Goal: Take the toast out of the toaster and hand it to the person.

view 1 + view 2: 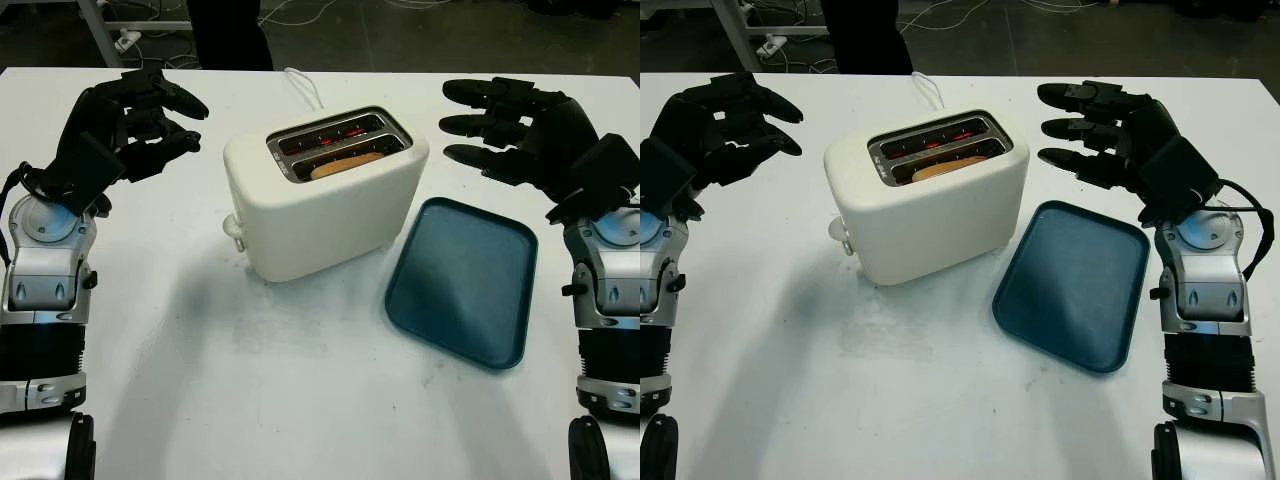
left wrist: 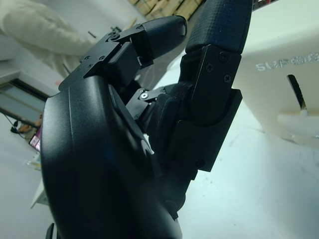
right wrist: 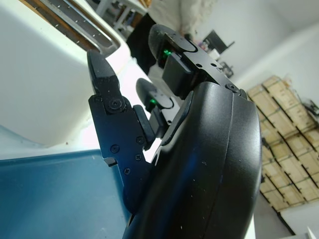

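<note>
A: Which step is being worked on here?

B: The very first one, I'd judge. The toast (image 1: 347, 164) is sitting down in the front slot of the white toaster (image 1: 325, 205), with just its browned top edge showing below the rim. Nothing is touching it yet.

A: And the hands?

B: The right hand (image 1: 1110, 130) is hovering above the worktop (image 1: 300, 400) just to the right of the toaster, holding nothing, its fingers reaching out straight toward the toaster's upper corner. The left hand (image 1: 125, 125) is hanging well off to the toaster's left, also holding nothing, with its fingers bent loosely inward.

A: So which one is going for the toast?

B: The right one is looking the likelier, being nearer the slots. It is needing to rise over the toaster's top, come down on the front slot, and pinch the exposed edge of the slice.

A: Anything in the way?

B: A dark blue tray (image 1: 465, 280) is lying flat on the worktop beside the toaster, under the right arm. Someone in dark clothing (image 1: 232, 35) is standing beyond the far edge of the worktop, so the handover is going to call for a reach forward past the toaster.
</note>
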